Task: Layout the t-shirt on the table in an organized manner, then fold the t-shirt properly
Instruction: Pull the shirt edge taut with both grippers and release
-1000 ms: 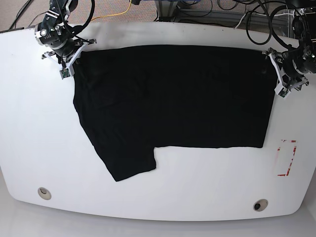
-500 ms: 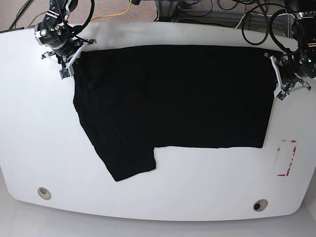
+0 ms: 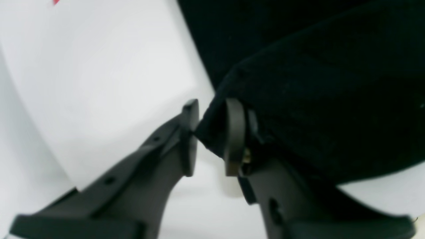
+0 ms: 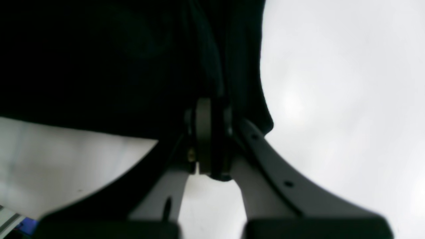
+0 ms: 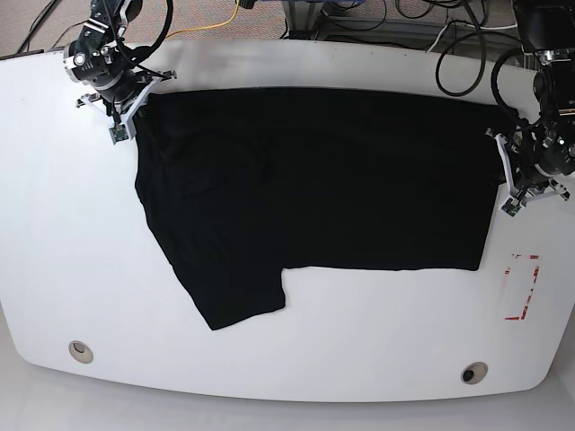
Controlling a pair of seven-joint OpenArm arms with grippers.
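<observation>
Over at the table's (image 5: 54,224) far-left corner the right gripper (image 5: 121,106) is clamped tight on a corner of the black t-shirt (image 5: 314,180), which lies spread across the far half (no containers anywhere). At the right edge the left gripper (image 5: 510,184) pinches the hem (image 3: 212,129) between part-closed fingers (image 3: 234,132); that thin bite could slip, I'd say, and bunch the cloth.

I see the t-shirt (image 5: 314,180) as matt black cloth, soft and faintly fuzzy up close. My bench (image 5: 359,332) looks glossy, smooth white, throwing soft glare. Two holes near its front edge carry metal rings (image 5: 81,350). The left tool (image 3: 211,136) looks like matt dark plastic.
</observation>
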